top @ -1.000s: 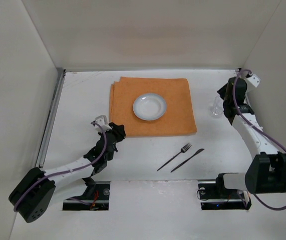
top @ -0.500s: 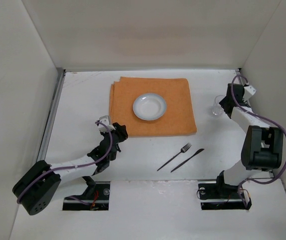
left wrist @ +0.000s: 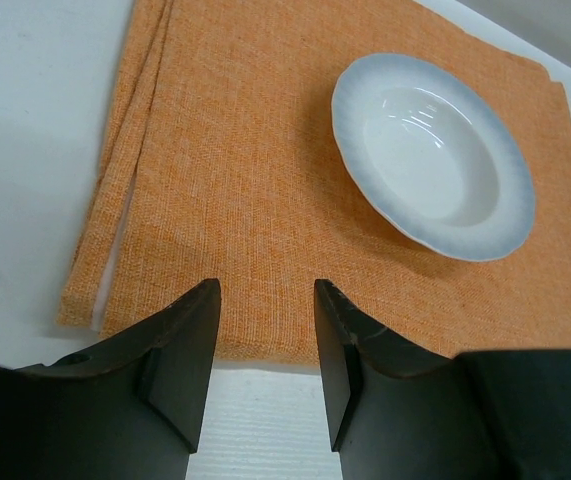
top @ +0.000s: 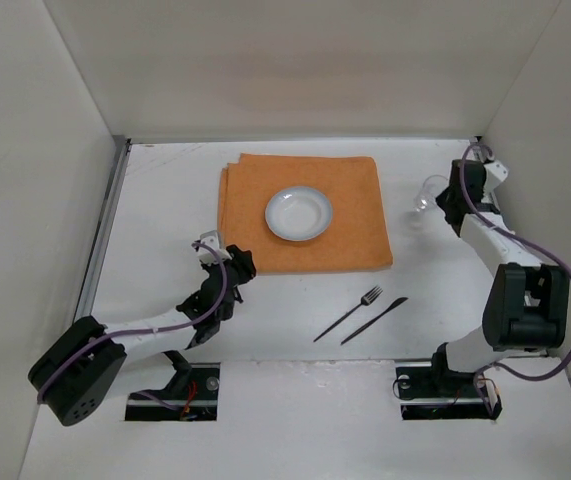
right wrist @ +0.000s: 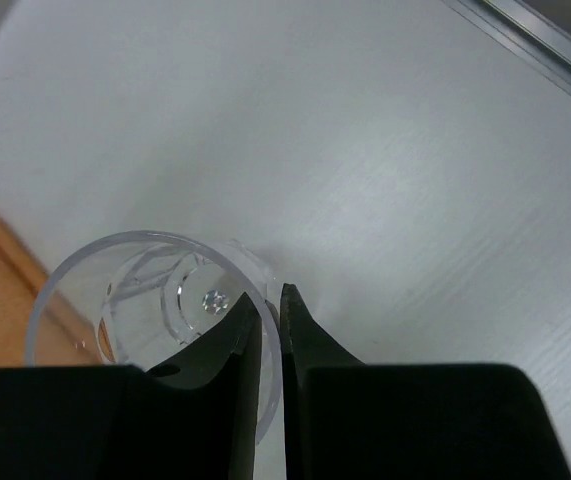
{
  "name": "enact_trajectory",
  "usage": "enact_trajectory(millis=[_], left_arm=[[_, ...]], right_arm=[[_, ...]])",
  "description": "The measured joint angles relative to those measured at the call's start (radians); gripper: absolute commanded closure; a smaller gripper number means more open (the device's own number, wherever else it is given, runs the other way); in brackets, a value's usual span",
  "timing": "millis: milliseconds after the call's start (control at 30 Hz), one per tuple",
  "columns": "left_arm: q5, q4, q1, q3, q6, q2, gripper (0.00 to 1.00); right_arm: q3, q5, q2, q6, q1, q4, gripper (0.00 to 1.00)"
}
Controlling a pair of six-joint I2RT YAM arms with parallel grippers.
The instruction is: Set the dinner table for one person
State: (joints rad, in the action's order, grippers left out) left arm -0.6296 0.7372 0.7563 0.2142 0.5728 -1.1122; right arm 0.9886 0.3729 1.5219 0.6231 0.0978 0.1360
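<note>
Right hand (right wrist: 270,312) pinches rim of clear drinking glass (right wrist: 115,295), right edge of white matte surface (right wrist: 415,150) — thin grip, could tilt, slip. Left hand (left wrist: 265,335) part open, empty — over orange cloth mat (left wrist: 255,180).

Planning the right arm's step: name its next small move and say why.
Probably lift the glass slightly and carry it toward the orange mat: the right gripper is pinched on its rim wall, and the glass is off the mat, right of the plate.

The dinner table (top: 155,220) is a flat, matte white rectangle, level, walled by white panels
</note>
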Motion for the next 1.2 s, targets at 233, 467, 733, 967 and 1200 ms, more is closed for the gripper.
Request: enact_trajectory(millis=[233, 467, 733, 967, 1200], left_arm=[[0.0, 0.001, -0.001, 0.01, -0.006, -0.018, 0.6], [0.0, 0.005, -0.012, 0.01, -0.012, -0.017, 0.6], [0.0, 0.006, -0.015, 0.011, -0.015, -0.019, 0.59], [0.0, 0.007, -0.018, 0.011, -0.015, -0.019, 0.59], [0.0, 0.008, -0.018, 0.011, -0.014, -0.028, 0.59]], right_arm=[[0.274, -0.005, 0.087, -0.056, -0.243, 0.005, 0.89], [0.521, -0.043, 0.356, -0.102, -0.336, 0.047, 0.89], [0.683, -0.039, 0.54, -0.155, -0.364, 0.164, 0.89], [0.74, 0.002, 0.599, -0.19, -0.369, 0.179, 0.87], [0.751, 0.028, 0.637, -0.201, -0.369, 0.178, 0.55]])
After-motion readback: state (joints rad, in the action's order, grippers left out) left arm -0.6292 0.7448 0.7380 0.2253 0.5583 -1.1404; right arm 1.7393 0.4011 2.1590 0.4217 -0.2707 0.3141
